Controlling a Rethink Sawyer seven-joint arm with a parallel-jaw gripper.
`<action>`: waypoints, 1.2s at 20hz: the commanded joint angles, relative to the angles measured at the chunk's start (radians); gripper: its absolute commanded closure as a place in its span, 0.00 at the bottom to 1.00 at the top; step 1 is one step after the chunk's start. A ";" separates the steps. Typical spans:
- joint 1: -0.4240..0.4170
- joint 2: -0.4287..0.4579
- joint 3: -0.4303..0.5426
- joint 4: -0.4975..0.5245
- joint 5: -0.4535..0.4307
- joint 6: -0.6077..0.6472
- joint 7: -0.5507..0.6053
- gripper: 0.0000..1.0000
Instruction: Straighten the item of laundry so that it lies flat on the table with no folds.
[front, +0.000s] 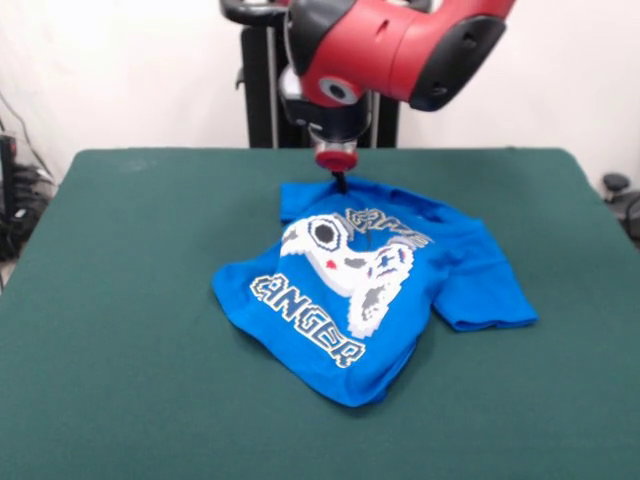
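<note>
The blue shirt (375, 290) lies crumpled near the middle of the green worktop (120, 330), print up, its lettering tilted and partly lost in folds. One sleeve spreads out to the side. The pincer (339, 183) hangs from the red arm (385, 45) at the shirt's far edge, tips touching the cloth; whether it is clenched cannot be told.
</note>
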 joint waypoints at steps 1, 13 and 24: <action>0.043 0.122 0.207 0.073 0.028 -0.018 0.050 0.00; -0.010 0.020 0.221 0.148 0.052 -0.058 -0.098 0.00; -0.145 -0.139 0.338 0.227 0.075 -0.080 -0.287 0.00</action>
